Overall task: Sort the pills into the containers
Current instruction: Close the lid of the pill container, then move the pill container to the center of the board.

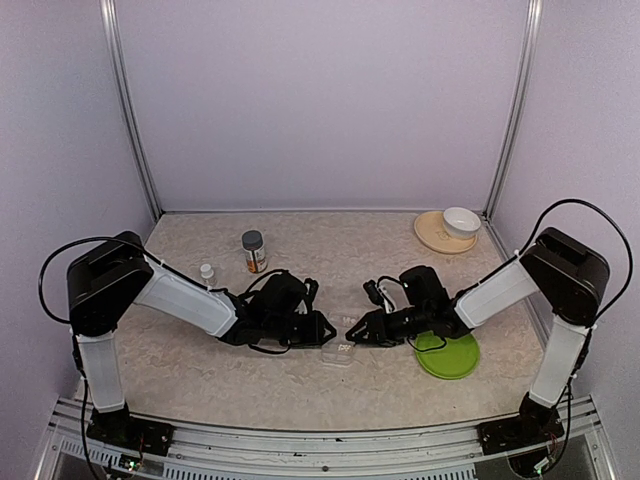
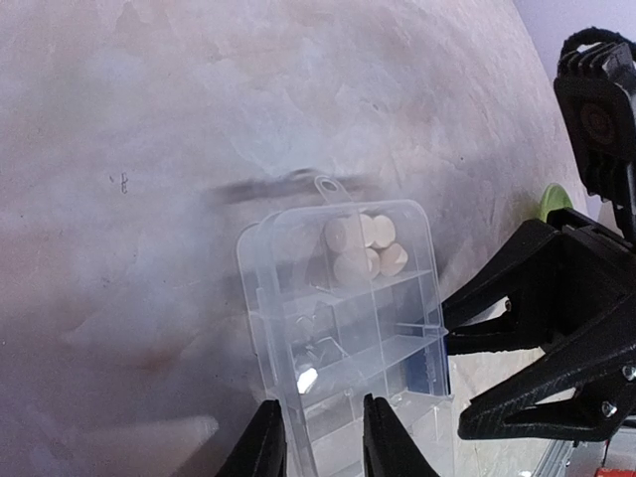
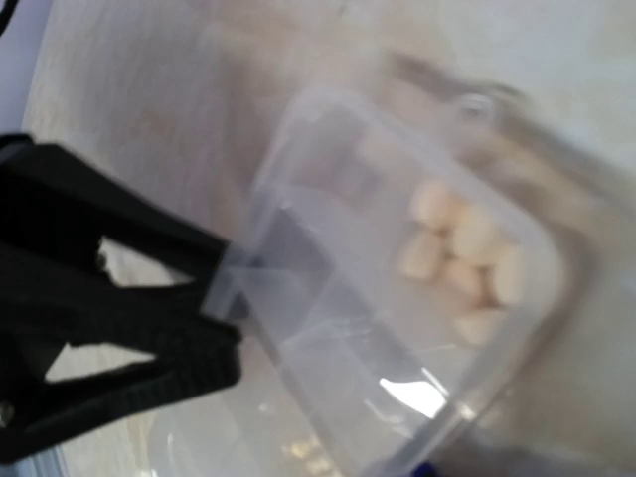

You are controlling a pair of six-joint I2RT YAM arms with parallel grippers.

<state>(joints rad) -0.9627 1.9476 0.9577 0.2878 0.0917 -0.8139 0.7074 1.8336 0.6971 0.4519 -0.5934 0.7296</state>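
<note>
Left gripper [image 2: 321, 409], fingers partly open around the near end of the clear pill box [image 2: 343, 308].
Box lies on the table [image 2: 149, 149] between the two grippers, with pale round pills [image 2: 363, 248] in its far end compartment. Right gripper [image 2: 453, 373]: jaws partly apart, one tip touching the box's long side, nothing held.

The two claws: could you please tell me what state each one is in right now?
Left claw: partly open around the pill box.
Right claw: open, tips at the pill box's edge.
</note>
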